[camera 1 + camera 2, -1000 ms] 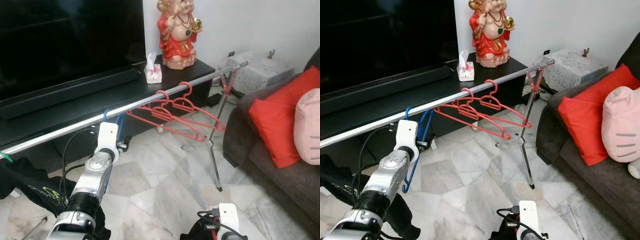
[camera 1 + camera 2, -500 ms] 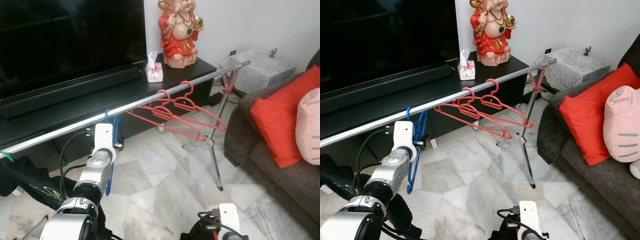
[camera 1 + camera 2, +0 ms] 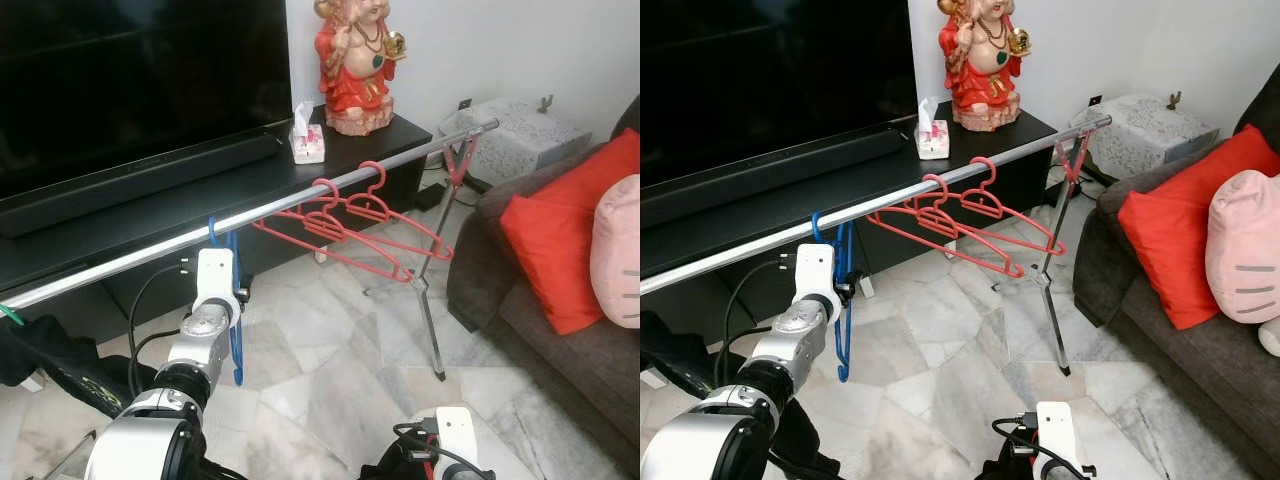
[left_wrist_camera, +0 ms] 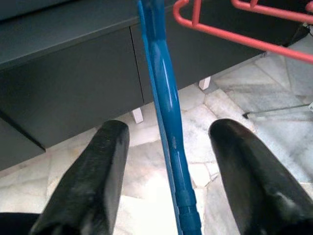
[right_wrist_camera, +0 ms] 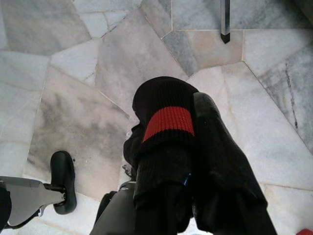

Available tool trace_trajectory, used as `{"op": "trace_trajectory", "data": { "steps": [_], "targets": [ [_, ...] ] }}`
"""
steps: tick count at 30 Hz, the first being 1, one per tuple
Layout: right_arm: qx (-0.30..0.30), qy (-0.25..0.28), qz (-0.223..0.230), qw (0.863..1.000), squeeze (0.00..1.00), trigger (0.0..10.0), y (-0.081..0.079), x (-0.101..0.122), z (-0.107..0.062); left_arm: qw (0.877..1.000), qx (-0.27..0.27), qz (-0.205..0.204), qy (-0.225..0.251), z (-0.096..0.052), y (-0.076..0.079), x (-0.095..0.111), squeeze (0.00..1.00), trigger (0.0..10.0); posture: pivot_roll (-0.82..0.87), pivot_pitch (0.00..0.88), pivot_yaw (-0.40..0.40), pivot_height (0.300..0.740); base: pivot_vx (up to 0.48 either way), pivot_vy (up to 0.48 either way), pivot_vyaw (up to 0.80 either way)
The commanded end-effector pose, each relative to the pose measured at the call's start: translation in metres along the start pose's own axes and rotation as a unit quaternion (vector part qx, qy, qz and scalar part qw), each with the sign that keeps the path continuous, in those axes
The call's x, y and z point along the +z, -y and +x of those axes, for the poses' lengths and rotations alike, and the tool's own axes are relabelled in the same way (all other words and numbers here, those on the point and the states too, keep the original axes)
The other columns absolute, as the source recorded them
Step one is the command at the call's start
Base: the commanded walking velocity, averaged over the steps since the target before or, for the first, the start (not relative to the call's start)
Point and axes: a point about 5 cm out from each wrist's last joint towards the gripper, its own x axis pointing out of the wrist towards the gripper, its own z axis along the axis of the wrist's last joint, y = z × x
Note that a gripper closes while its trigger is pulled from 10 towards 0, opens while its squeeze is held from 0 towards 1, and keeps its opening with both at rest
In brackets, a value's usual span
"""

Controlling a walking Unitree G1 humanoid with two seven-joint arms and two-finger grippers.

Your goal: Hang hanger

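Left wrist view: left end effector (image 4: 168, 188) wide open, blue hanger (image 4: 166, 112) untouched between its fingers.

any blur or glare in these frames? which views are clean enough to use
Eye views: evenly lit, sharp on the rail and red hangers; TV screen reads near-black. Left wrist view: blue hanger has a bright specular streak, the near fingers are soft, floor partly blown out. Right wrist view: floor tiles crisp, the black and red cloth close up is slightly soft.
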Motion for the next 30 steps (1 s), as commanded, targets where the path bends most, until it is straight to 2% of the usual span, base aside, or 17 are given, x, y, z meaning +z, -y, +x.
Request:
{"op": "trace_trajectory", "data": {
  "steps": [1, 15, 30],
  "targets": [
    [0.001, 0.012, -0.003, 1.0, 0.0, 10.0, -0.0011, 0.0063, 0.0014, 1.0, 0.011, 0.001, 0.006, 0.0019, -0.0048, 0.0056, 0.0, 0.0, -0.08, 0.0, 0.022, 0.74, 0.0, 0.0, 0.0],
    [-0.001, 0.007, -0.005, 1.0, 0.0, 10.0, 0.0037, 0.0029, 0.0004, 1.0, 0.008, 0.001, 0.014, 0.0016, -0.0018, 0.0053, 0.0, 0.0, -0.08, 0.0, 0.023, 0.74, 0.0, 0.0, 0.0],
    [0.001, -0.005, -0.007, 1.0, 0.0, 10.0, -0.0004, -0.0005, 0.0002, 1.0, 0.006, 0.006, 0.018, 0.0012, -0.0015, 0.0052, 0.0, 0.0, -0.08, 0.0, 0.022, 0.74, 0.0, 0.0, 0.0]
  ]
}}
